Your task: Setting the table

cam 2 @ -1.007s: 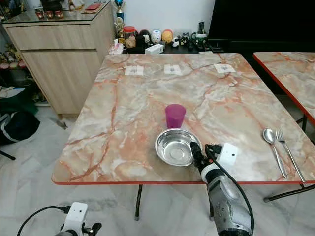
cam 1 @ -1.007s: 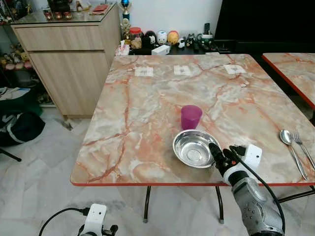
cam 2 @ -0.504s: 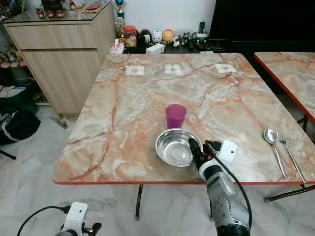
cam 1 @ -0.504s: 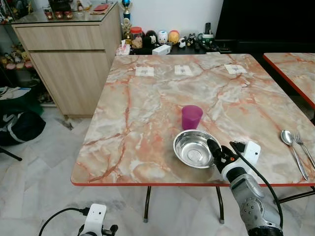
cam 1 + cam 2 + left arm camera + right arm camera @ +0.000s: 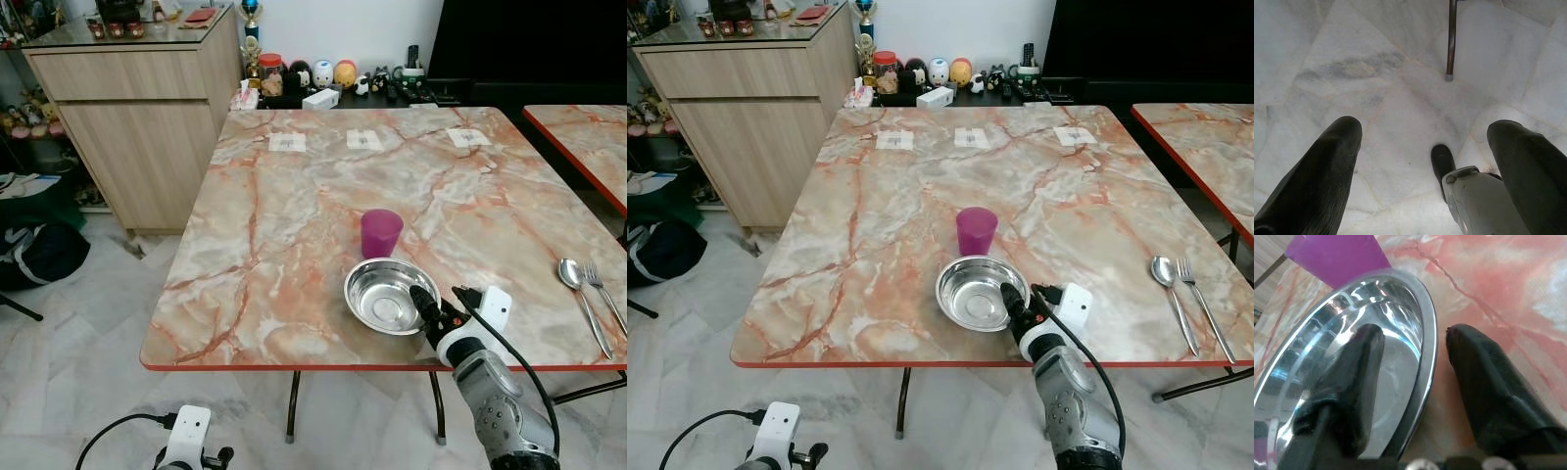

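I see the round stainless-steel bowl (image 5: 389, 295) resting on the pink-and-orange marble-patterned worktop (image 5: 294, 225), near its front edge, with the purple plastic cup (image 5: 380, 233) standing upright just behind it. My right gripper (image 5: 1418, 345) is at the bowl's near right rim. In the right wrist view its fingers (image 5: 1484, 382) are spread and straddle the rim: one finger lies inside the bowl against the polished wall, the other outside on the worktop. There is a small gap between the outer finger and the rim, so the fingers are not pinching the bowl. A metal spoon (image 5: 578, 294) and a metal fork (image 5: 600, 292) lie side by side at the right end of the worktop, well apart from the bowl. My left gripper (image 5: 1425, 161) hangs below worktop level over the pale marble floor (image 5: 1376, 73), its fingers spread and holding nothing.
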### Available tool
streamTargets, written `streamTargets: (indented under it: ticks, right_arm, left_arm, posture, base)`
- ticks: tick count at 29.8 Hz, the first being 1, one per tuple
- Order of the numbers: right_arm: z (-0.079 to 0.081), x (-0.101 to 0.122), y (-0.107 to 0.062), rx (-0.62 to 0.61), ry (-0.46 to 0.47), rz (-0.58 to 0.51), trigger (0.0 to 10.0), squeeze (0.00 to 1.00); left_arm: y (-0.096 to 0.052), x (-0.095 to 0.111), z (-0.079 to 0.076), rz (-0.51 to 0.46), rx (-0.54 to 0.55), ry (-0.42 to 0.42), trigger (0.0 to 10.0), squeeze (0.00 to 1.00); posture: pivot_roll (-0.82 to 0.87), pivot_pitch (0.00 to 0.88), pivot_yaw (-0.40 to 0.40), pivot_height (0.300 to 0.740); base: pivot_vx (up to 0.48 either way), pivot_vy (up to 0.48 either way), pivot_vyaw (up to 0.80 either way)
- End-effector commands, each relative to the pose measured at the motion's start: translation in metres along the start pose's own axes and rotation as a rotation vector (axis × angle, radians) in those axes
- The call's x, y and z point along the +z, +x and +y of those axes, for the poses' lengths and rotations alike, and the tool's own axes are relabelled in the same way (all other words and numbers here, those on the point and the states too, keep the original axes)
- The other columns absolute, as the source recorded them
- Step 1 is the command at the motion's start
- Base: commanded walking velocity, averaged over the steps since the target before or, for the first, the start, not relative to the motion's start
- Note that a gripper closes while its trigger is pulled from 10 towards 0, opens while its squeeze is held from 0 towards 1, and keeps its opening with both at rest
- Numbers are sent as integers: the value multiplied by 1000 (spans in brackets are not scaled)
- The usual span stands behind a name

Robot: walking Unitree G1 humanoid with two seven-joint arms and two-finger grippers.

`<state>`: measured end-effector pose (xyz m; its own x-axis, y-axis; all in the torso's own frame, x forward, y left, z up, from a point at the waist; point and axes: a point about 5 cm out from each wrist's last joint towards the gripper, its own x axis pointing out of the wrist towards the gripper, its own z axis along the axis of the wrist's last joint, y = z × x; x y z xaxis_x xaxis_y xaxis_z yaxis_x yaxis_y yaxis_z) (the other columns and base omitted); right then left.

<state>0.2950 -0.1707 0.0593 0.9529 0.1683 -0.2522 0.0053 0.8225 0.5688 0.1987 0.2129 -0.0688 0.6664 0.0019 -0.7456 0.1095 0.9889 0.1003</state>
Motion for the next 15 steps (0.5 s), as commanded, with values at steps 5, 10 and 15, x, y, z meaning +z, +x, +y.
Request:
streamTargets:
  ticks: [5,10,15]
  right_arm:
    - [6,1,2,27,2,4,0,0]
    - [7,0,3,29,3,3,0,0]
    - [6,-1,3,28,3,3,0,0]
  left_arm:
    - [-1,0,3,-3,3,21,10000,0]
    - [-1,0,3,-4,3,20,10000,0]
    - [0,0,1,-3,-9,54,10000,0]
  posture:
    - [72,0,-9,740]
    - [71,0,-9,740]
    - [74,0,-9,740]
  base:
    - [0,0,0]
    - [0,0,0]
    - [0,0,0]
